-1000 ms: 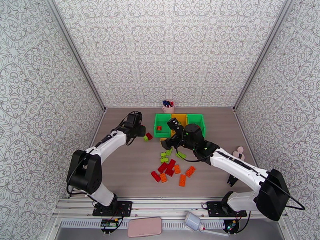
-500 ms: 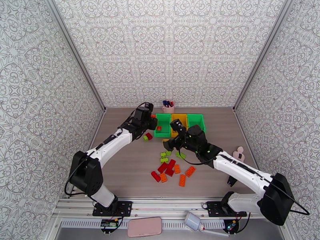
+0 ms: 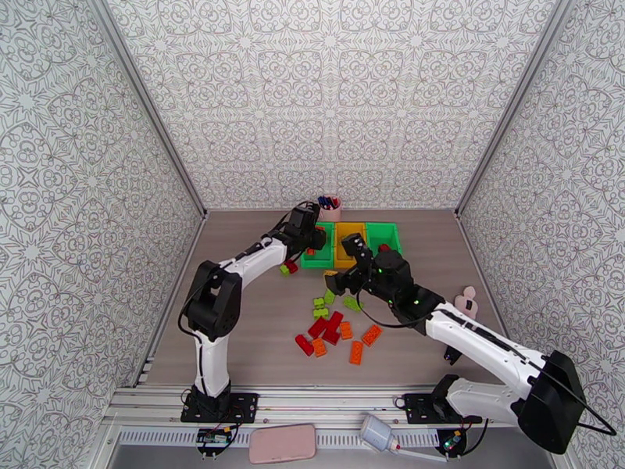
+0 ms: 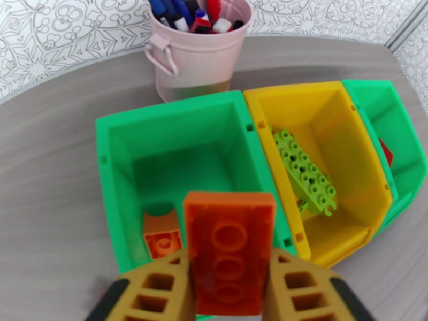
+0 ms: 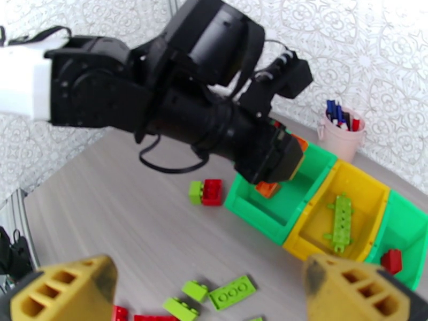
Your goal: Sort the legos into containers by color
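Note:
My left gripper (image 4: pixel 230 287) is shut on an orange lego (image 4: pixel 230 247) and holds it above the near rim of the left green container (image 4: pixel 115 156), where a small orange lego (image 4: pixel 160 239) lies. The yellow container (image 4: pixel 342 119) holds a long light green lego (image 4: pixel 302 169). A red lego (image 5: pixel 392 260) lies in the right green container (image 5: pixel 409 220). My right gripper (image 5: pixel 208 295) stands open and empty above the table, just in front of the containers. Loose red, orange and green legos (image 3: pixel 332 330) lie mid-table. A green and red pair (image 5: pixel 206 192) sits left of the containers.
A pink pen cup (image 4: pixel 198 54) stands right behind the containers. A small wooden figure (image 3: pixel 469 295) lies at the table's right side. The left arm (image 5: pixel 176 102) reaches across in front of my right wrist camera. Patterned walls close in three sides.
The left gripper has carried the orange lego to the right, from beside the containers to over the left green one. The right arm has drifted slightly right, still open.

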Robot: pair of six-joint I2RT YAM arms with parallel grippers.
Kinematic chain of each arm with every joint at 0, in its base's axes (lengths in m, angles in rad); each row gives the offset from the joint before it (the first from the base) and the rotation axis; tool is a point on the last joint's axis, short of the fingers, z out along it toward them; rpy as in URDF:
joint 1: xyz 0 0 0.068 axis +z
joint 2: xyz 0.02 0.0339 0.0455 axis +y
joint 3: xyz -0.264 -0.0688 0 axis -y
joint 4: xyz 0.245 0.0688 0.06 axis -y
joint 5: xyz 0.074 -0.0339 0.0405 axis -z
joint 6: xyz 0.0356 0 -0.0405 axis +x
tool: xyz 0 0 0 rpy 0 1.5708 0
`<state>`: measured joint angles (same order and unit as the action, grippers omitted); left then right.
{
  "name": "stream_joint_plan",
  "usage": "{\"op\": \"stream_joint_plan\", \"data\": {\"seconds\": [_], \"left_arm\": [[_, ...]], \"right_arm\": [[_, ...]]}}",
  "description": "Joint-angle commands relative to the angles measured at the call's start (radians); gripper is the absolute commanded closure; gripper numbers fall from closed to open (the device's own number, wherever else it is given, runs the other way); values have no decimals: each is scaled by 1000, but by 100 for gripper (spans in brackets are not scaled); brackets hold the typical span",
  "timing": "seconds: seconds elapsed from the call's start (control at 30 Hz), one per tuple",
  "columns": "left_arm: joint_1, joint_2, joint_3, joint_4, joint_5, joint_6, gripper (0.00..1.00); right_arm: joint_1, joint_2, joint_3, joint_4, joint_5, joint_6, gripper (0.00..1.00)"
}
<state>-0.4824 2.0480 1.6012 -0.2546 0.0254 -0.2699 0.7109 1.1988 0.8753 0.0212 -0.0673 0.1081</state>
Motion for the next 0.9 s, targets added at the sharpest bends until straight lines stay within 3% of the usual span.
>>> {"op": "stream_joint_plan", "data": {"seconds": [0.0, 0.17, 0.37, 0.73, 0.87], "left_arm": [[2, 37, 57, -12, 33, -18, 68], [2, 35, 63, -11, 36, -14, 60], [-3, -69, -9, 36, 20, 5, 41], [-40, -517, -465, 244, -36, 124, 8], [-63, -710, -627, 254, -32, 206, 2]], "right_arm": [[-13, -25, -18, -12, 40, 15, 5], [-26, -42, -19, -30, 61, 18, 5], [-59, -50, 2, -122, 64, -35, 5], [-105, 72, 142, -510, 47, -260, 3], [-105, 157, 195, -617, 43, -293, 3]]}}
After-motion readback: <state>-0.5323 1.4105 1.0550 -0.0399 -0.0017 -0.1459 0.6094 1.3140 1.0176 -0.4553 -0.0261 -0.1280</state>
